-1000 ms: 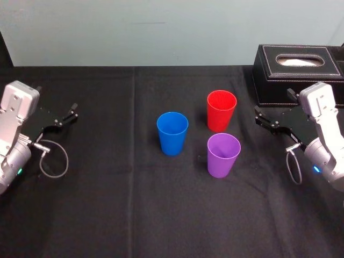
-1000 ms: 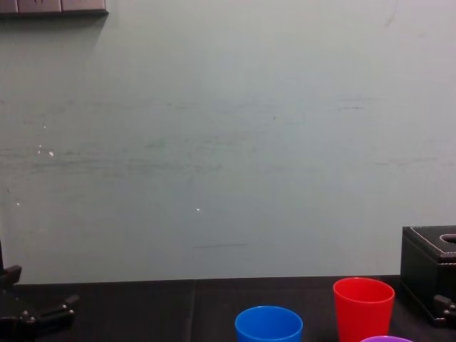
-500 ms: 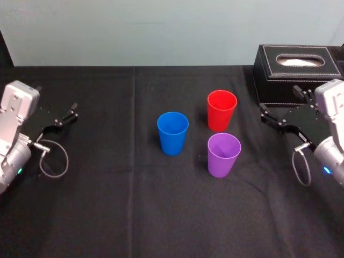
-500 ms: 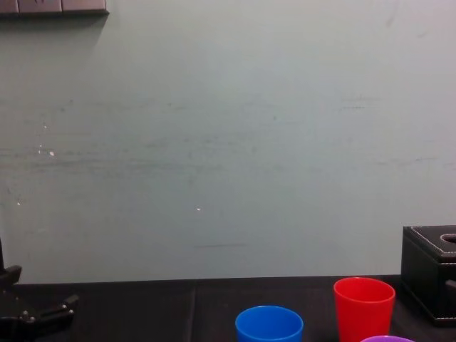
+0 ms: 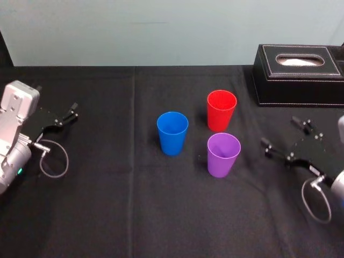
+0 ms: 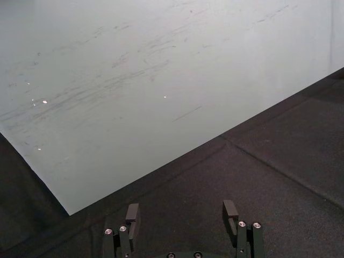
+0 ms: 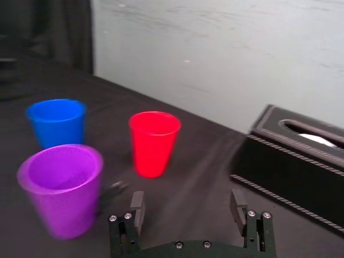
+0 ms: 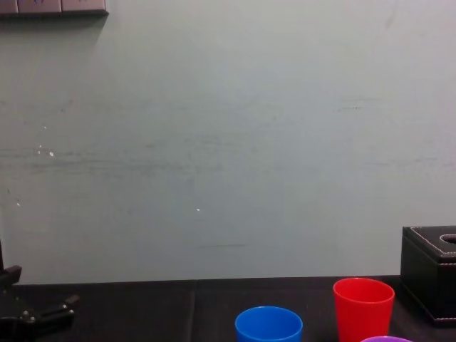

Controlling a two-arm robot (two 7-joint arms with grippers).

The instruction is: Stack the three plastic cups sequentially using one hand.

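black cloth (image 5: 107, 215) lies under everything. a black box (image 5: 298, 75) sits at the upper right. three cups stand apart in the middle: blue cup (image 5: 172, 133) on the left, red cup (image 5: 221, 110) higher up, purple cup (image 5: 223, 155) just below it. the right claw (image 5: 279, 132), wide open and empty, is at the right edge. the left claw (image 5: 71, 111), open too, is at the left edge.

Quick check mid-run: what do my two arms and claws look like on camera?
The left arm and right arm are silver-grey. The left claw and right claw are black, each with two flat fingers fixed by small silver screws. A thin grey cable loop hangs by the left wrist, another by the right.
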